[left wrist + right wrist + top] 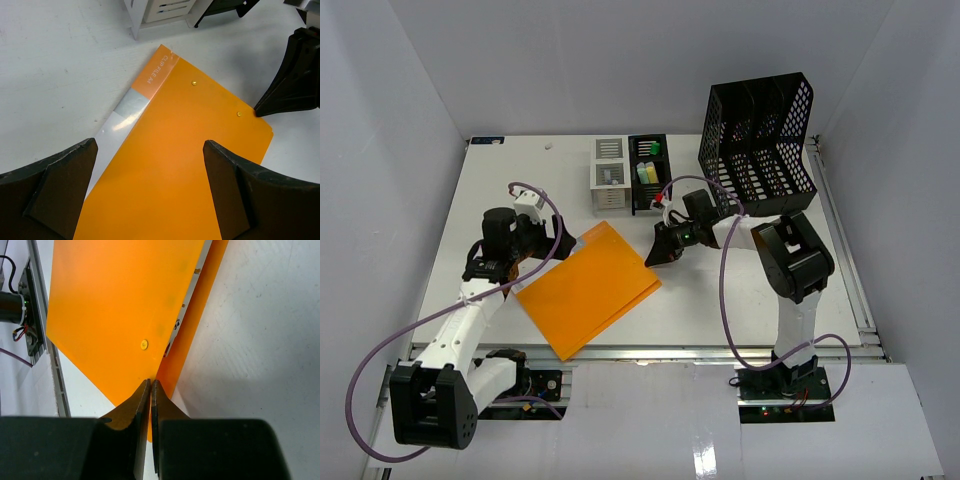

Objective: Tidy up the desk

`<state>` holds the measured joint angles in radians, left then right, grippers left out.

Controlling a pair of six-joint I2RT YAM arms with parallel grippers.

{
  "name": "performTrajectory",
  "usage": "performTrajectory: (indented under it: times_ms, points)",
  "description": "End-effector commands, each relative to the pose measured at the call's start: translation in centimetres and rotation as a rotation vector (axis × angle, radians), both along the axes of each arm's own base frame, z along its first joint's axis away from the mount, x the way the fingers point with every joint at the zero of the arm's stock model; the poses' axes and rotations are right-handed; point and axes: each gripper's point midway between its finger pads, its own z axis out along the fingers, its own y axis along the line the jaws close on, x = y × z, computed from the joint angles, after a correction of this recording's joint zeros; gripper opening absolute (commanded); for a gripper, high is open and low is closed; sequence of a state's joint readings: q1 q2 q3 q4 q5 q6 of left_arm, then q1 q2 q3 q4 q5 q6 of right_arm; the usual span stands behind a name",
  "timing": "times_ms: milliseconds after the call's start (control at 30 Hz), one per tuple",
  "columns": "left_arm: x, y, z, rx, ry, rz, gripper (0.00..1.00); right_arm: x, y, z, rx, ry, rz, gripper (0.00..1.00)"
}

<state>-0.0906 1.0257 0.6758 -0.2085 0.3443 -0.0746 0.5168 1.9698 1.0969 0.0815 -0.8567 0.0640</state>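
Right gripper (151, 384) pinched a corner of the orange clip file (588, 285) — seemingly to raise it off the desk (720, 300) — left gripper (150, 145) hovering spread.

The flat orange plastic clip folder (180, 165) runs off the left wrist view's bottom edge; its corner shows just beyond the right gripper's (150, 384) pinching jaws. The small green and yellow items (647, 172) are too small to identify.
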Motion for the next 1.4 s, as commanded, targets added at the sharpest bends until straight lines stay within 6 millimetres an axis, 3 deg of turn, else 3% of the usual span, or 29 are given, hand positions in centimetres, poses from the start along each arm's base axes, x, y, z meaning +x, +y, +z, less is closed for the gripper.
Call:
performTrajectory:
  times_ms: [0, 167, 300, 433, 1000, 1367]
  points:
    - [-0.3, 0.3, 0.8, 0.008, -0.043, 0.000, 0.98, 0.1, 0.7, 0.4, 0.054, 0.005, 0.058, 0.08]
    - [-0.4, 0.4, 0.8, 0.010, -0.044, 0.007, 0.98, 0.3, 1.2, 0.1, 0.069, 0.050, 0.064, 0.10]
    - [-0.4, 0.3, 0.9, 0.007, -0.046, 0.005, 0.98, 0.4, 1.5, -0.2, 0.077, 0.072, 0.073, 0.28]
    - [-0.4, 0.3, 0.9, 0.006, -0.044, 0.003, 0.98, 0.3, 1.6, 0.1, 0.093, 0.084, 0.083, 0.39]
    - [-0.4, 0.4, 1.0, 0.007, -0.049, 0.008, 0.98, -0.3, 2.3, 2.3, 0.180, 0.133, 0.111, 0.30]
    - [-0.4, 0.3, 0.9, 0.005, -0.045, 0.008, 0.98, -1.2, 2.2, 1.4, 0.193, 0.229, 0.097, 0.44]
